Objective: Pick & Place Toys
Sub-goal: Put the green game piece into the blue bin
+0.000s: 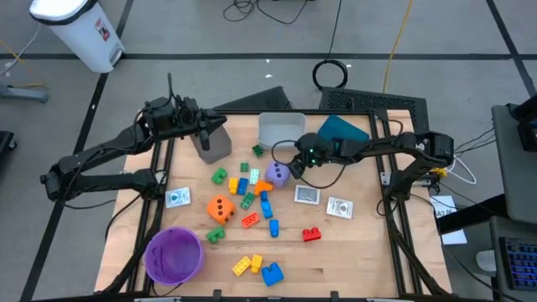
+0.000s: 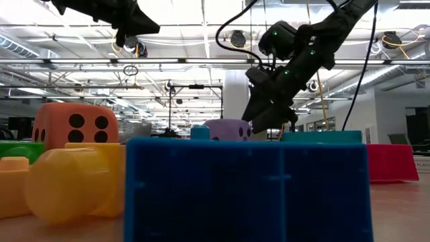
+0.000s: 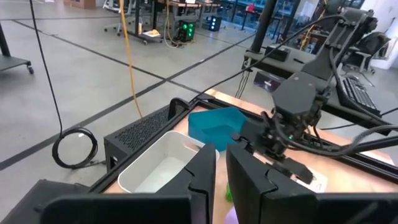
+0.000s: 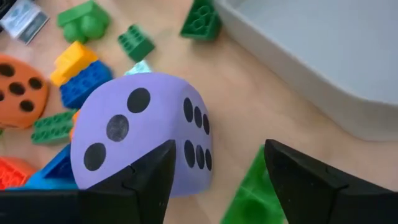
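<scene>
The purple dotted die (image 4: pixel 137 130) rests on the table mid-field, among small bricks (image 1: pixel 247 189) in green, blue, yellow, red and orange. My right gripper (image 4: pixel 219 149) is open and slants down just right of the die (image 1: pixel 278 174). One finger stands in front of the die's lower face, and a green brick (image 4: pixel 249 186) lies under the gap. The orange die (image 1: pixel 221 209) sits to the left of the bricks. Whitish cards (image 1: pixel 307 195) lie flat on the wood. My left gripper (image 3: pixel 221 155) is shut and empty, raised over the grey bin (image 1: pixel 214 144). My right gripper has one finger (image 4: pixel 146 177) at the purple die's lower face (image 4: pixel 186 168), coming at it from the table's right and slanting down. The die stands on the table, mostly outside the gap. I cannot tell whether the finger touches it.
A white bin (image 1: pixel 281 130) and a teal bin (image 1: pixel 344 130) stand along the far edge, close behind my right gripper. A purple bowl (image 1: pixel 174 254) sits at the near left. More bricks (image 1: pixel 260 268) lie by the near edge, and a red one (image 1: pixel 311 234) lies at the near right.
</scene>
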Robot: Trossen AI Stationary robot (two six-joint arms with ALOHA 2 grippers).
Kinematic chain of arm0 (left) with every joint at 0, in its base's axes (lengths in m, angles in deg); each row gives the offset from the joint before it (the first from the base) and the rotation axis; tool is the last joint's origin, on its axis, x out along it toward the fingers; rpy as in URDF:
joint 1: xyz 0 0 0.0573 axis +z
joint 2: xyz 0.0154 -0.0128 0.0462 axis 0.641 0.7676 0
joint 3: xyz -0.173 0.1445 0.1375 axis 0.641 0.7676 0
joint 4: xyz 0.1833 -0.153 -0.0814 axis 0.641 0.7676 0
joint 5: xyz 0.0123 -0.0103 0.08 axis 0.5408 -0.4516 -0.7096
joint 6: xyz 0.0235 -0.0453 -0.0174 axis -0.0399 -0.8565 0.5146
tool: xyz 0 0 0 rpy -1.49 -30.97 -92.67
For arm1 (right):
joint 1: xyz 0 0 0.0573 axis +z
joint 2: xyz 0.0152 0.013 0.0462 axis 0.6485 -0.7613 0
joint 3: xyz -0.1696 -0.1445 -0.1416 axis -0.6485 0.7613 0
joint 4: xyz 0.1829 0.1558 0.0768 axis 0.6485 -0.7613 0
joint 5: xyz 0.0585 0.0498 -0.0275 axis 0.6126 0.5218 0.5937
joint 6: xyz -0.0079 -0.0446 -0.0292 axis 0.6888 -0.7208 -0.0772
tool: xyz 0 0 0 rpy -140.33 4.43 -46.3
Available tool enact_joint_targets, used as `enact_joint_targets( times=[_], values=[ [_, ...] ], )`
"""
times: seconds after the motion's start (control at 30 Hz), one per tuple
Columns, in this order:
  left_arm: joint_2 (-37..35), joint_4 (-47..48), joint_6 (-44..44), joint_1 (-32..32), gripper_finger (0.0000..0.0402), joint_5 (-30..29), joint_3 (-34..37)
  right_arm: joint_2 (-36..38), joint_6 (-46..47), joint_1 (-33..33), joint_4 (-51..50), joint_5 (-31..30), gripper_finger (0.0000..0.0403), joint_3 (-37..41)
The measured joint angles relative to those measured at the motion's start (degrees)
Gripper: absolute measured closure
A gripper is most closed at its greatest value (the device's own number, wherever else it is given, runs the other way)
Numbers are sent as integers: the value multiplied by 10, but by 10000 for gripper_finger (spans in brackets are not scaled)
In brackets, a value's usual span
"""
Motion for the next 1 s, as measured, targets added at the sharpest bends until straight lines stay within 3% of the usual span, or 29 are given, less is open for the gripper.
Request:
enact_joint_targets(
  times=[0.37, 1.0],
  values=[
    [0, 23, 8, 0, 357, -1, 0, 0, 8, 9, -12, -54, 169, 0],
    [0, 23, -4, 0, 357, -1, 0, 8, 25, 4, -27, -56, 176, 5]
  ],
)
